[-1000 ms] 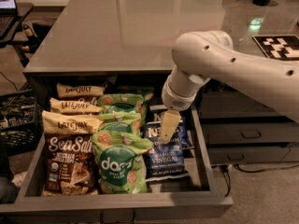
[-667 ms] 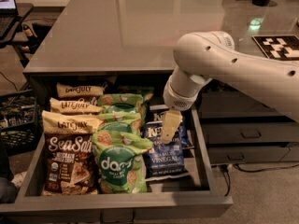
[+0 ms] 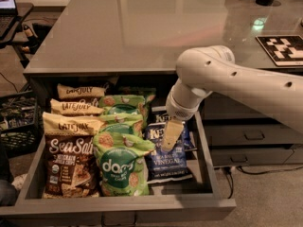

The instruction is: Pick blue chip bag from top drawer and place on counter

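Note:
The top drawer (image 3: 118, 207) stands pulled open below the counter (image 3: 142, 27). The blue chip bag (image 3: 169, 157), dark navy with white "VINEGAR" lettering, lies flat at the right side of the drawer. My gripper (image 3: 171, 135) hangs from the white arm straight over the upper part of that bag, its pale fingers pointing down and partly covering the bag's top. A second navy bag edge shows just behind it.
Green "doos" bags (image 3: 122, 167) fill the drawer's middle, a brown "Sea Salt" bag (image 3: 68, 164) and cream "Late July" bags (image 3: 78, 108) the left. Narrower drawers with bar handles (image 3: 253, 136) stand to the right. A black-and-white marker tile (image 3: 284, 48) lies on the counter.
My gripper has shifted very slightly down over the blue chip bag. The bags have not moved.

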Available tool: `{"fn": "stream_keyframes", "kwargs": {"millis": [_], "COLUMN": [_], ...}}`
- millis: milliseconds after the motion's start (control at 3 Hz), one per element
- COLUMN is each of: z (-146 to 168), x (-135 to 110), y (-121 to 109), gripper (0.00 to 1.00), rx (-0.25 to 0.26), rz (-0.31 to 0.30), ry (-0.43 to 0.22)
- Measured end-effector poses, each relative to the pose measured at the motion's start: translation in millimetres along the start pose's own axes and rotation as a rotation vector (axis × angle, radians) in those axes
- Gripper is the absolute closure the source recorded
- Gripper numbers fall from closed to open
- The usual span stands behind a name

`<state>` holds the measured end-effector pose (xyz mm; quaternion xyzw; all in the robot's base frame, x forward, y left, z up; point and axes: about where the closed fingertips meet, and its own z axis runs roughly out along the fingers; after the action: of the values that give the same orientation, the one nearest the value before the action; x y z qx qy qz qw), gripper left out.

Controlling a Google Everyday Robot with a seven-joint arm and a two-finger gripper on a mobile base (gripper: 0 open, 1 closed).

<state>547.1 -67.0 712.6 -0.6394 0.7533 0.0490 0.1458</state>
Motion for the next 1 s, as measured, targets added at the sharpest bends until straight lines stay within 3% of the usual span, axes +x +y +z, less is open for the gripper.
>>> {"fn": "stream_keyframes", "kwargs": {"millis": [1000], "z": [26.9], "x": [12.6], "y": [-1.1], "gripper": [0.14], "rx": [-0.014], "rz": [0.056], "ry": [0.010]}}
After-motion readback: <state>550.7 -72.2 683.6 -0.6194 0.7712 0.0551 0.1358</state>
